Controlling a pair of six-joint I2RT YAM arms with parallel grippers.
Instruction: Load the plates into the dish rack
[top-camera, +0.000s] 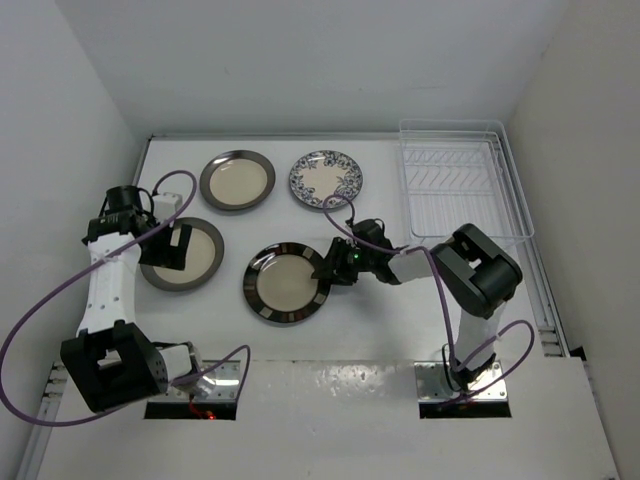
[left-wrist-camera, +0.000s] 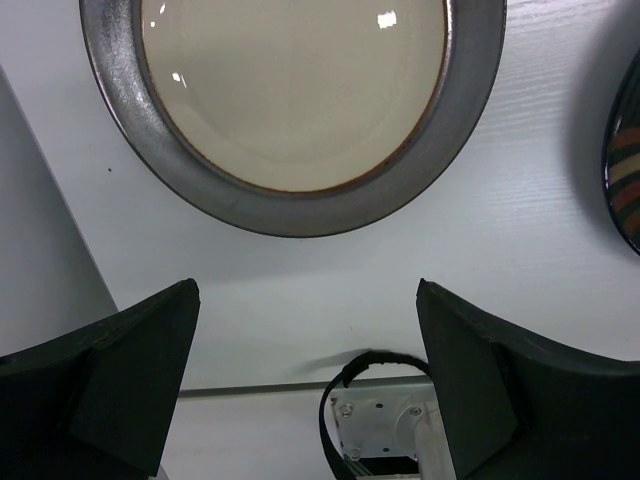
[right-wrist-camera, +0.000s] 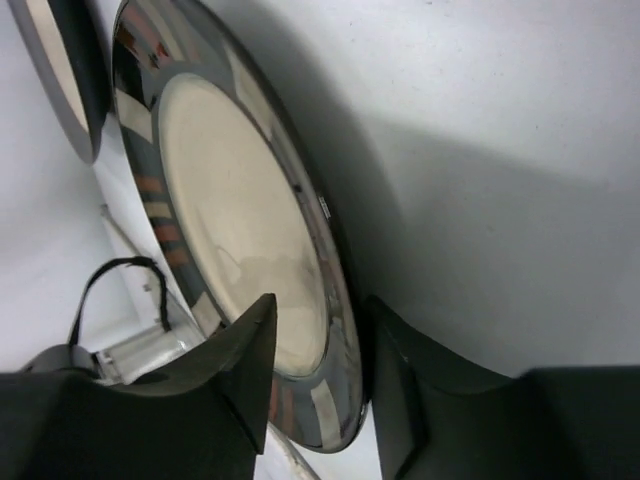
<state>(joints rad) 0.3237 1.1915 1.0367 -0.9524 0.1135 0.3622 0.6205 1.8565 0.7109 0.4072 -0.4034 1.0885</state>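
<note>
The right gripper (right-wrist-camera: 320, 312) has one finger over the face and one under the edge of the striped plate (top-camera: 285, 283), at the side of the rim that faces the dish rack (top-camera: 460, 185). The wrist view shows the fingers still closing around the rim, not yet pinching it.

This plate lies flat on the table (top-camera: 390, 330), well left of the rack and nearer the arms. The rack holds no plates yet.

The grip should probably be seated deep on the rim before lifting. A glossy rim held only at the tips is likely to swing or slip.

The flowered plate (top-camera: 325, 180) lies just left of the rack, so the plate should rise clear of it before it moves across. The rack's walls stand close to the side wall, so coming in from above looks easiest.

The left gripper (left-wrist-camera: 308, 300) is spread wide and empty above a grey-rimmed plate (left-wrist-camera: 300, 90), the plate farthest left of the rack. It is well out of the way.
</note>
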